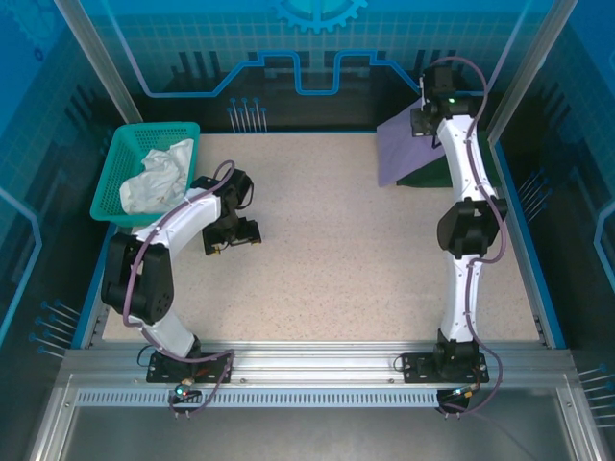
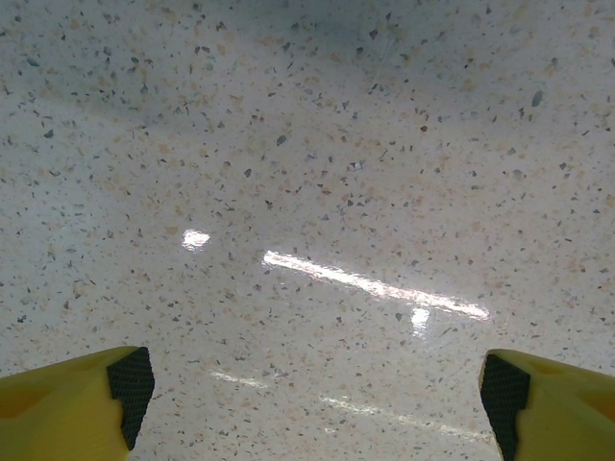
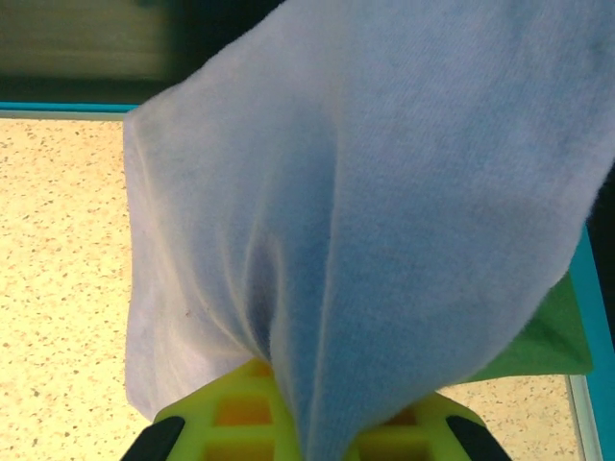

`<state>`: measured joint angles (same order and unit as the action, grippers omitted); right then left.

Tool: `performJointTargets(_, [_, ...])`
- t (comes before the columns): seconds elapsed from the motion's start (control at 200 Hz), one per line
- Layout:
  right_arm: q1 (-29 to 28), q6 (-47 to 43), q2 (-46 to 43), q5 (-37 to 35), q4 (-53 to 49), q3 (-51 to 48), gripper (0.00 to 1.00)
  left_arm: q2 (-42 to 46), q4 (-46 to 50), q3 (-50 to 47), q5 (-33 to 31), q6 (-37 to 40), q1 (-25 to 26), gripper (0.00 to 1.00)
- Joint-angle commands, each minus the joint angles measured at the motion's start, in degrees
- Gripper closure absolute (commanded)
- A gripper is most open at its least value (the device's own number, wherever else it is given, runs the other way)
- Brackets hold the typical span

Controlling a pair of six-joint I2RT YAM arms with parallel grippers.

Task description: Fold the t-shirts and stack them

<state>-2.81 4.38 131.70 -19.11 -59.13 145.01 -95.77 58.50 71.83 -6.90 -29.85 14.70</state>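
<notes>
Fabric bunches in the right gripper (image 3: pixel 309 427), which is clamped tight on a fold of the lavender shirt (image 3: pixel 384 192). The cloth drapes up and over the yellow fingers. From above, the right gripper (image 1: pixel 426 117) sits at one o'clock on the table (image 1: pixel 336 269), by the far right corner. The lavender shirt (image 1: pixel 397 154) slopes down from it to the surface. A green shirt (image 1: pixel 425 177) peeks out from under the lavender one's near right edge. The right wrist camera shows the green shirt (image 3: pixel 543 341) as a corner at four o'clock, beside the teal table rim. Over on the other side, the left gripper (image 1: pixel 231 233) hangs at nine o'clock, jaws spread wide and holding nothing. Its fingers (image 2: pixel 86 408) frame bare speckled tabletop. At ten o'clock, the basket (image 1: pixel 110 182) holds a crumpled white cloth (image 1: pixel 154 178).
</notes>
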Motion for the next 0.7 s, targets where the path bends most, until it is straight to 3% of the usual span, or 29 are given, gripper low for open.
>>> performJointTargets(0.0, [1.36,-1.52,-1.18,2.51,0.77,2.03,1.00,-0.73,2.13,1.15,-0.33,0.58,-0.81,0.10])
performJointTargets(0.695, [8.11,-3.25,5.04,6.72,3.73,1.94,1.00,-1.64,2.65,1.16,1.09,0.93,-0.79,0.09])
